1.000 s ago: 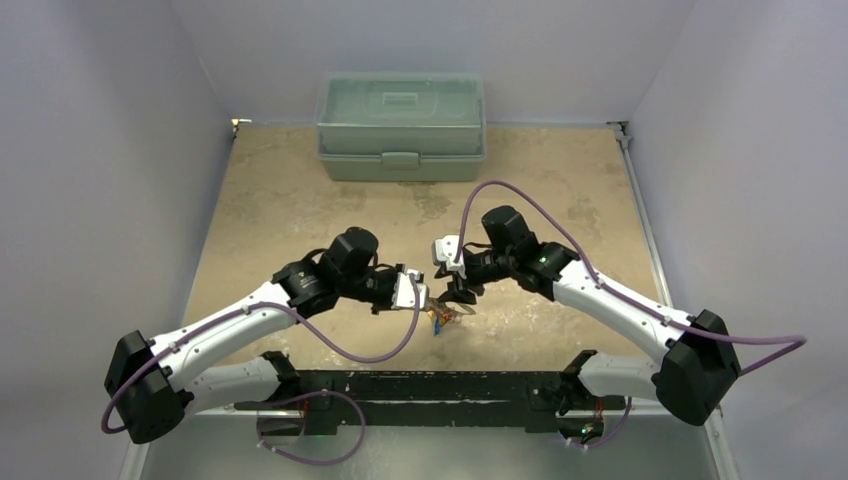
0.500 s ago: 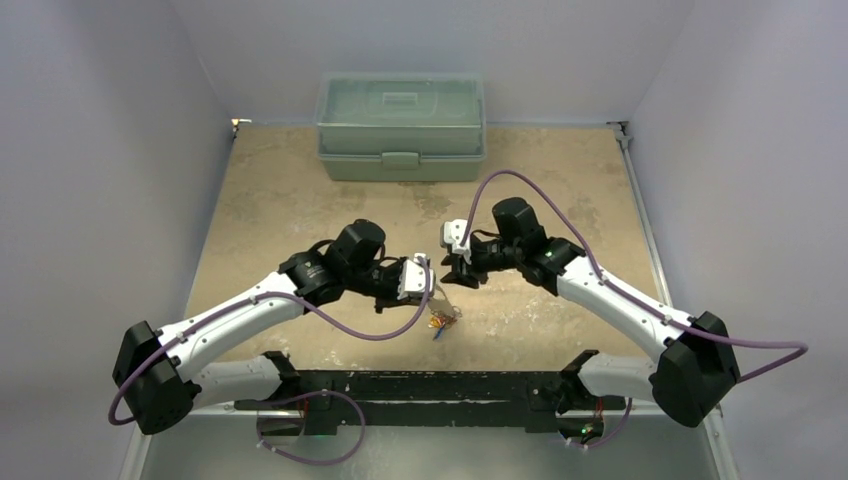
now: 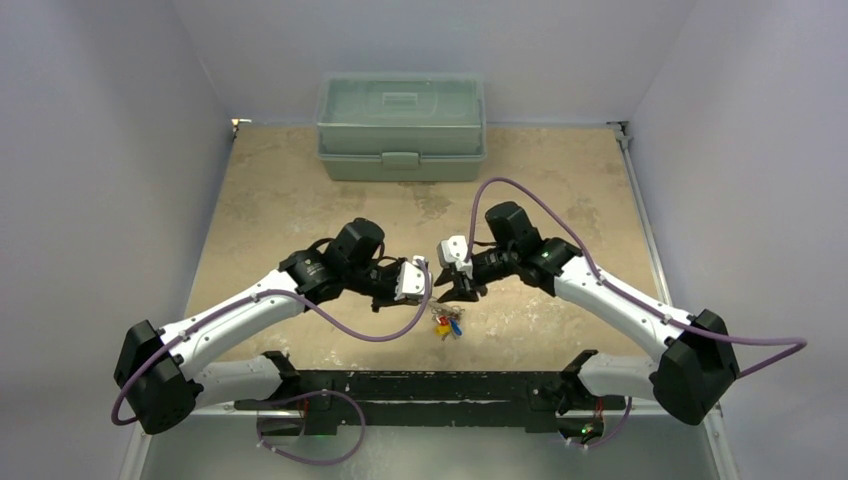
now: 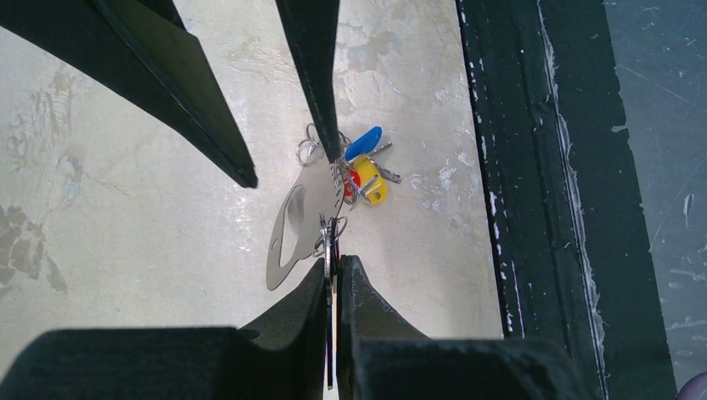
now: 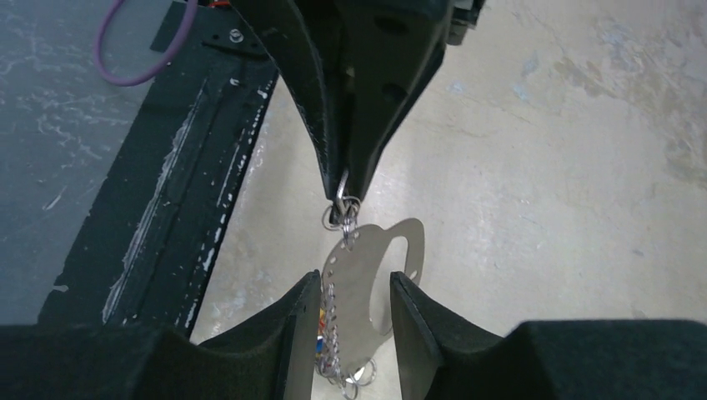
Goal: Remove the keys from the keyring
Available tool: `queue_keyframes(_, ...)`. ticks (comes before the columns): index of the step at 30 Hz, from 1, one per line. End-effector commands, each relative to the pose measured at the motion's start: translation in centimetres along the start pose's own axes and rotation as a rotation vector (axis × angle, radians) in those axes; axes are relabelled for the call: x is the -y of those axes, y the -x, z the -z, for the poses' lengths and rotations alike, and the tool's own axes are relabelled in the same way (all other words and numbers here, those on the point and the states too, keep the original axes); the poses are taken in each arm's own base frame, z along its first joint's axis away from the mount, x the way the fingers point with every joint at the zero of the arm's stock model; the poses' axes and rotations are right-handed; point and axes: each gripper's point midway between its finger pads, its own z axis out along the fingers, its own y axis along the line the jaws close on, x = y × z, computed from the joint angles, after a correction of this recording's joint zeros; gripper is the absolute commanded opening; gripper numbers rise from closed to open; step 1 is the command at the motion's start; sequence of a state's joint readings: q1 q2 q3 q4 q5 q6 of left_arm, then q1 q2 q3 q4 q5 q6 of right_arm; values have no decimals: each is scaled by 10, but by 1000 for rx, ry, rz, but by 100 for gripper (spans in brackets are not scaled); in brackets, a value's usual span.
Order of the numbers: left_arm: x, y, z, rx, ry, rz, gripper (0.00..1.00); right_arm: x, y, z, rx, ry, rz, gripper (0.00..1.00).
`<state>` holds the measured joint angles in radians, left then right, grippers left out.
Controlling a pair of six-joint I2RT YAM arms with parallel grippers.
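The two arms meet at the middle of the tan table [image 3: 290, 200]. The left gripper [image 3: 418, 279] reaches in from 9 o'clock and the right gripper [image 3: 453, 290] from 3 o'clock, their tips just beside one another.

The left gripper's jaws are pressed together on a small wire ring [image 5: 343, 202]. This ring links into the top of the keyring [image 5: 360, 279], a flat grey metal plate with an oval cut-out. The plate hangs below that pinch, in the air between the two grippers.

The right gripper's fingers [image 5: 302, 337] are partly spread, both short of the plate. In the right wrist view the plate fills the gap between them and hangs beyond their tips, touching neither finger.

The keys [image 4: 365, 177] form a small cluster of silvery metal with blue, yellow and red tags. They sit at 6 o'clock of the fingertips in the overhead view, near the black rail [image 3: 440, 385]. A run of little rings trails from the plate's edge towards them. Whether the cluster rests on the table or dangles just above it cannot be told.

A pale green lidded toolbox [image 3: 400, 125] stands at the table's 12 o'clock edge, well apart from the arms.
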<state>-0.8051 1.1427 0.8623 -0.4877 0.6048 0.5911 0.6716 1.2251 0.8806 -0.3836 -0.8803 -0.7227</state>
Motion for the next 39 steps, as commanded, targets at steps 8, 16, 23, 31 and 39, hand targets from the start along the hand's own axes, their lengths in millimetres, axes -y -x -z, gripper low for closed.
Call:
queue_keyframes(8, -4, 24, 6, 72, -12, -73, 0, -3, 23, -17, 40, 27, 21, 29)
queue_keyframes(16, -3, 27, 6, 86, -16, -80, 0, -1, 21, -23, 40, 25, 22, 27)
queue_keyframes(23, -3, 28, 9, 87, -15, -81, 0, -2, 10, -25, 17, 17, 29, 25)
queue_keyframes(31, -3, 29, 9, 92, -16, -82, 0, -5, 5, -26, 12, 30, 29, 27)
queue_keyframes(39, -3, 30, 9, 100, -16, -80, 0, -6, 3, -27, 22, 24, 36, 23)
